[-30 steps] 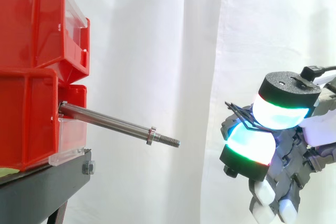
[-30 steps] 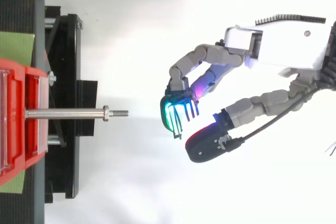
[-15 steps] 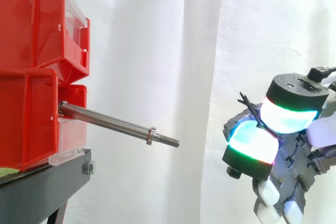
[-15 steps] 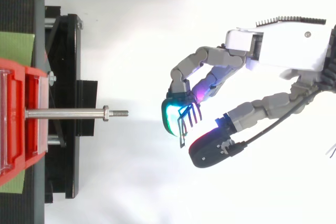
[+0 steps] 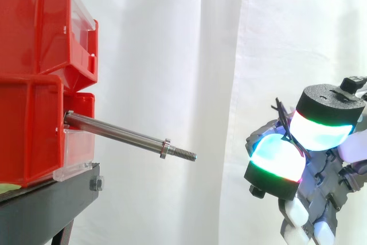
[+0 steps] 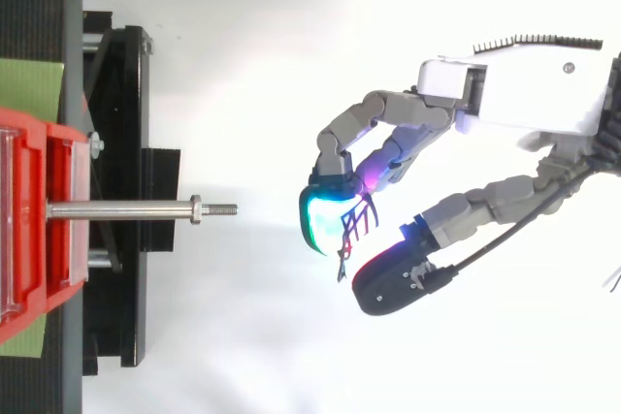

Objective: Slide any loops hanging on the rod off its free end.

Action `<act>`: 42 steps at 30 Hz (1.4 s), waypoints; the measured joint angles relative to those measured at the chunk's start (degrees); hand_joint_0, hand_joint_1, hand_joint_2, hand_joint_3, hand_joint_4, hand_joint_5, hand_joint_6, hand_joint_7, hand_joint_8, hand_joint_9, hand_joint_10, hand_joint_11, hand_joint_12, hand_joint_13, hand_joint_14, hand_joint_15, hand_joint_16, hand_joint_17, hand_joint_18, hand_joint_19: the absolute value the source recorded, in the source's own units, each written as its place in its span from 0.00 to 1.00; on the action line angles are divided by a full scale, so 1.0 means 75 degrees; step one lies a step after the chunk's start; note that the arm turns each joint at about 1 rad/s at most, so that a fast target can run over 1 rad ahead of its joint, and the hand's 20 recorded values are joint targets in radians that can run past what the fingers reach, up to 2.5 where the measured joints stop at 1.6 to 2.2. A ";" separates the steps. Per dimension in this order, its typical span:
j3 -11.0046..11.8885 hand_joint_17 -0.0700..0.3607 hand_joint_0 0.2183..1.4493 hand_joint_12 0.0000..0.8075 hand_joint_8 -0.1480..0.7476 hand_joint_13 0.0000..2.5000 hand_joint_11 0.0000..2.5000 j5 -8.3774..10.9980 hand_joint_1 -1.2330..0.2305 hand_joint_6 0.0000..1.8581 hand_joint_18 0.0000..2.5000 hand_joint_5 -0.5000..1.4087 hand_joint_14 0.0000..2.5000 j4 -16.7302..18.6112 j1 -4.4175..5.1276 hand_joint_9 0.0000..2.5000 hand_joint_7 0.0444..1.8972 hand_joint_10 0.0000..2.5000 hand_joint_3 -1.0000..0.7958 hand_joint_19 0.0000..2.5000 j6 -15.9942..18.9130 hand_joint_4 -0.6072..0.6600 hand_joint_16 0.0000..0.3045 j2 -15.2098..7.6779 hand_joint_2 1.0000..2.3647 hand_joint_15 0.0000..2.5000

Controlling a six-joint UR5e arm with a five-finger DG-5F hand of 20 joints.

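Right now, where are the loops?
In the top view the loops are held in the hand, off the rod and to the right of its free end.

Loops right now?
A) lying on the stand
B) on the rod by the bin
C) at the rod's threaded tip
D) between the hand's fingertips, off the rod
D: the hand pinches the loops between its pads, clear of the bare rod.

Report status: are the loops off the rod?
Hand out past the rod's free end, pads pinching the thin black loops. Rod bare, no loops hanging on it. Nothing in the way.
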 measured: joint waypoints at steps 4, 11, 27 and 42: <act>0.0035 0.35 0.37 0.32 0.45 0.32 0.17 0.0002 0.28 0.48 0.32 0.14 0.00 -0.0097 -0.0001 0.34 0.49 0.01 0.28 0.16 0.0018 0.57 0.12 0.0000 0.00 0.05; 0.0117 0.35 0.34 0.32 0.45 0.32 0.17 -0.0018 0.31 0.47 0.32 0.15 0.00 -0.0295 0.0001 0.34 0.49 0.01 0.29 0.16 0.0038 0.58 0.12 0.0001 0.00 0.06; 0.0178 0.36 0.29 0.33 0.46 0.32 0.16 -0.0027 0.37 0.42 0.30 0.18 0.00 -0.0401 0.0003 0.35 0.55 0.01 0.31 0.17 0.0046 0.58 0.12 0.0006 0.00 0.06; 0.0328 0.35 0.29 0.33 0.45 0.30 0.16 -0.0036 0.32 0.47 0.29 0.16 0.00 -0.0928 0.0003 0.33 0.57 0.01 0.41 0.17 0.0096 0.55 0.12 0.0146 0.01 0.06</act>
